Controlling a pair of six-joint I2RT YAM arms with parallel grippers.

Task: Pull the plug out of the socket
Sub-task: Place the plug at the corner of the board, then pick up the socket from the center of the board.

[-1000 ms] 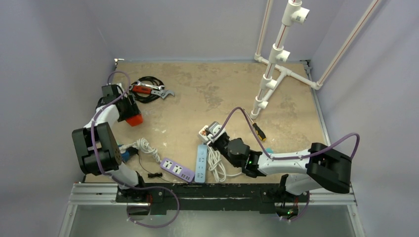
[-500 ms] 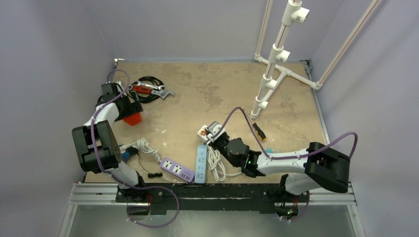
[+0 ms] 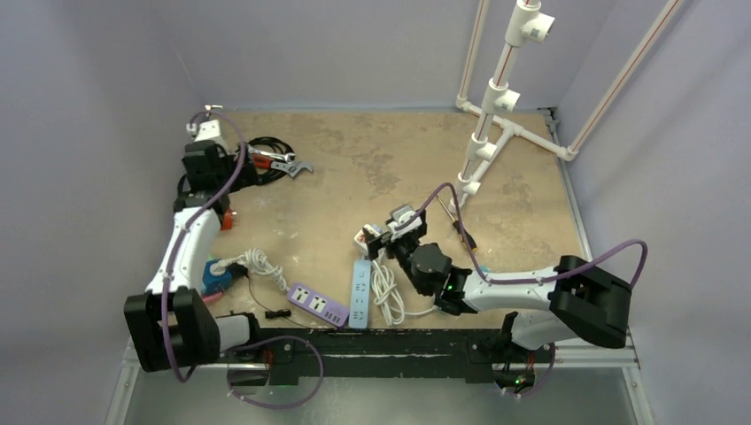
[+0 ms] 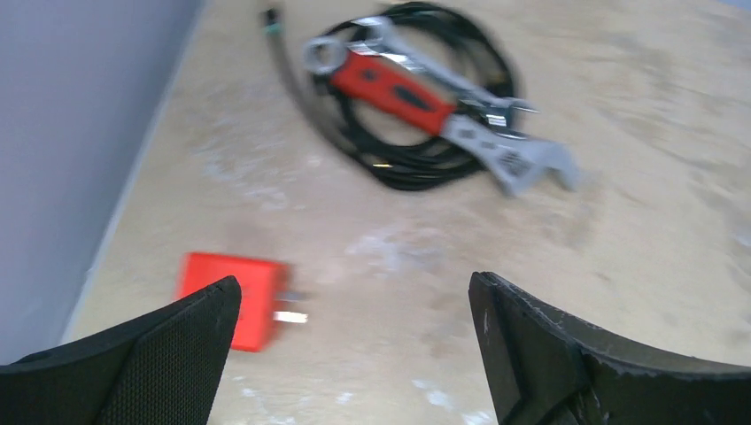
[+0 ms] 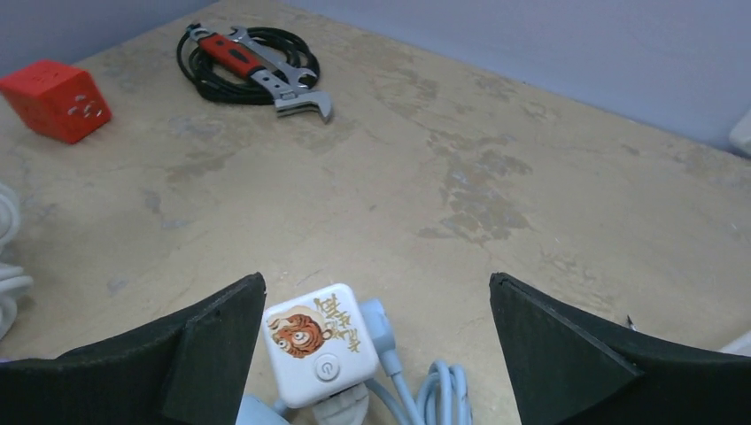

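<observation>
The red cube plug (image 4: 235,299) lies alone on the tan table, its metal prongs bare, far from the socket. It also shows as the red plug (image 5: 58,99) at the far left, and the red plug (image 3: 227,220) is half hidden under my left arm. My left gripper (image 4: 354,282) hangs open above the table to its right, holding nothing. The white cube socket (image 5: 319,345) with a tiger sticker has pale blue plugs (image 5: 376,319) in its sides. My right gripper (image 5: 376,279) stands open just above it; the socket (image 3: 367,237) lies by the right gripper (image 3: 387,237).
A red-handled wrench (image 3: 270,162) rests on a black cable coil at the back left. A purple power strip (image 3: 317,304), a pale blue strip (image 3: 360,292) and white cable loops (image 3: 387,297) lie near the front. A white pipe frame (image 3: 487,133) rises at the back right.
The left gripper opened, let the red plug go and lifted back toward the wrench. The right gripper opened off the white socket and rose a little.
</observation>
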